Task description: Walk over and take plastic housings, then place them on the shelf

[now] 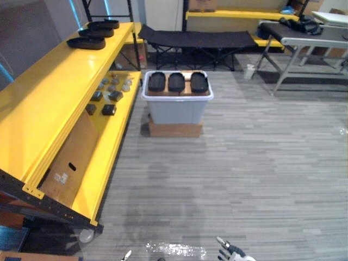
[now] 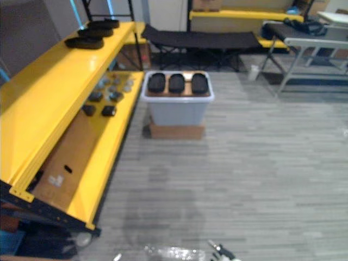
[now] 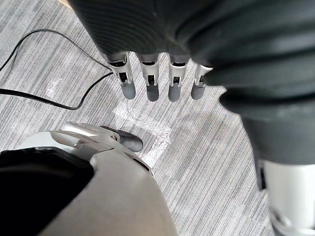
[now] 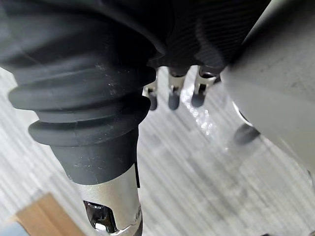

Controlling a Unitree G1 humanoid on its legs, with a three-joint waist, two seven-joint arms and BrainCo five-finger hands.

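Black plastic housings (image 1: 176,81) lie side by side in the top of a grey bin (image 1: 176,111), and I count three of them. The bin stands on a cardboard box (image 1: 175,129) on the floor, well ahead of me and just beside the end of the yellow shelf (image 1: 49,103). Three more housings (image 1: 97,32) lie in a row at the far end of the shelf's top level, so I judge part of the job is done and the three in the bin are left.

I am at the walking stage, as I read it: nothing is picked up yet, and the bin is out of reach. Left hand (image 3: 150,81) hangs at my side over the floor with fingers straight and relaxed, holding nothing. Right hand (image 4: 173,93) hangs the same way, fingers loose and empty.

On the lower shelf (image 1: 117,136) sits a cluster of small parts (image 1: 109,95), some dark and some grey, too small for me to count surely.
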